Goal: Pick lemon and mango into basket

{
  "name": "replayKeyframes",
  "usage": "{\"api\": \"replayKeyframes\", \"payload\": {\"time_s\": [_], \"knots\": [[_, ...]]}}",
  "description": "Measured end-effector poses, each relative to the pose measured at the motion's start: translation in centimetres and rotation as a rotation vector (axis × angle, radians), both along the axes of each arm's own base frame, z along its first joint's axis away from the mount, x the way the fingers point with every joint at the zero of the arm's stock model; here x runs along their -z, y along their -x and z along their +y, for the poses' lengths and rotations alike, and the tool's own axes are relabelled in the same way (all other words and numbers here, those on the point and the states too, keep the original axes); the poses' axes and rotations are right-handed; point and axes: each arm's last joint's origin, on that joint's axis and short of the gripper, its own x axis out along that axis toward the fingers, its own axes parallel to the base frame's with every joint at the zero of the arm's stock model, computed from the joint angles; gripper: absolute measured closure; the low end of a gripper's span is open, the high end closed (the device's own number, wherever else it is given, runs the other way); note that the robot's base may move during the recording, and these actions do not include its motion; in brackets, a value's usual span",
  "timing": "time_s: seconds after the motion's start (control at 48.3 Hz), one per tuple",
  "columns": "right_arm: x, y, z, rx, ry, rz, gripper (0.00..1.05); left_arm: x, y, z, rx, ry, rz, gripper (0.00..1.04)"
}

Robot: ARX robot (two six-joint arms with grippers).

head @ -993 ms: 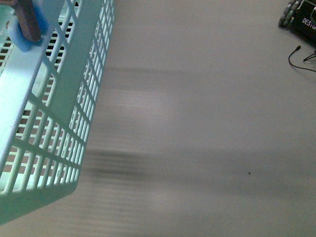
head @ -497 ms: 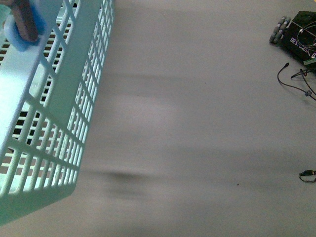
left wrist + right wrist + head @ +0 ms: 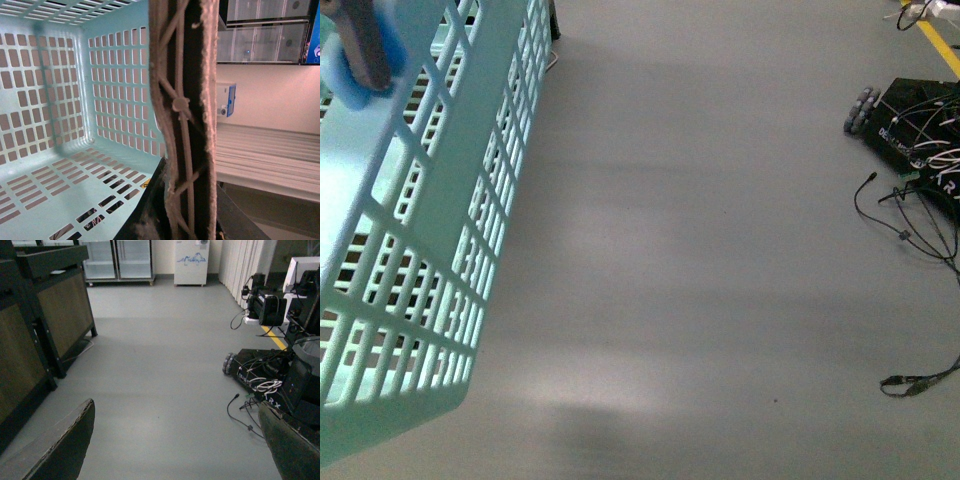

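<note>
Teal plastic, the basket (image 3: 410, 250) is hanging above the grey floor (image 3: 720, 250) on the robot's left, its slotted inside showing bare, so lemon and mango, neither in view, are both waiting to be picked. The left gripper (image 3: 190, 225) is seemingly clamping the basket's brown handle (image 3: 186, 107), carrying it, while the right gripper (image 3: 175, 412) is pointing out over the floor, jaws spread wide and empty.

Basket (image 3: 440, 200) hangs tilted over the grey floor (image 3: 700, 250), far left. It's light teal with slotted lattice walls and bottom, and its ribbed brown handle (image 3: 187, 125) crosses the open interior.
</note>
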Motion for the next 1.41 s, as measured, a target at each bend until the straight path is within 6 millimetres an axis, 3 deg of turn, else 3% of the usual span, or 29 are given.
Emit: {"api": "replayKeyframes", "payload": {"time_s": [1.407], "knots": [[0.0, 0.0, -0.01, 0.004, 0.0, 0.0, 0.09, -0.03, 0.01, -0.15, 0.014, 0.013, 0.0, 0.98]]}}
